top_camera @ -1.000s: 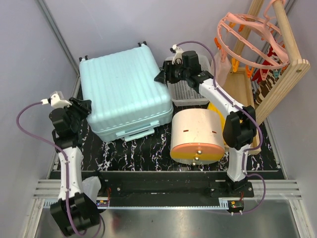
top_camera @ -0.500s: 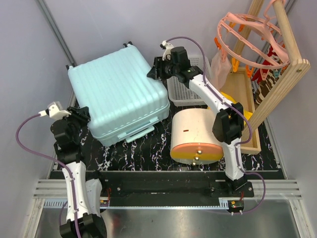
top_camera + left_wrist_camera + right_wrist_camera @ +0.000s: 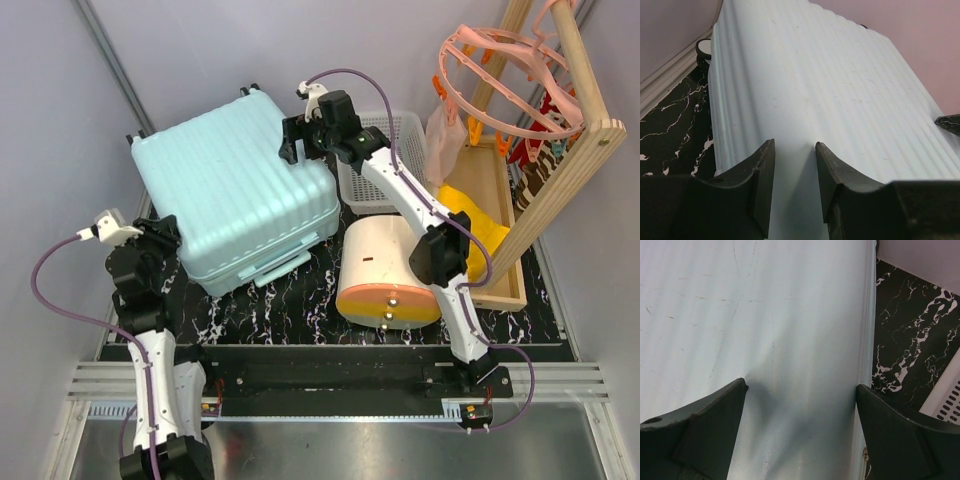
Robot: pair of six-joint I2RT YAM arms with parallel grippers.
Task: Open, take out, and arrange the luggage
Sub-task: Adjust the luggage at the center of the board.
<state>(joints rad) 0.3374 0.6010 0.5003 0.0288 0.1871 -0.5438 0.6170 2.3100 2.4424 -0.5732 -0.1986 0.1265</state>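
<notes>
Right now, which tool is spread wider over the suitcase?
The right tool: it stands spread wide above the suitcase. The left tool, at the suitcase's near-left corner, shows only a narrow gap.

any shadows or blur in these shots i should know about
Right wrist view: a soft shadow falls on the luggage under the open right gripper. Left wrist view: the left gripper looks nearly black, while the shell scratches stay sharp. Top view: even light, no hard shadows.

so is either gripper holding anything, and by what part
Right gripper: nothing, open over the suitcase shell. Left gripper: against the suitcase's near left corner; whether it grips cannot be told.
</notes>
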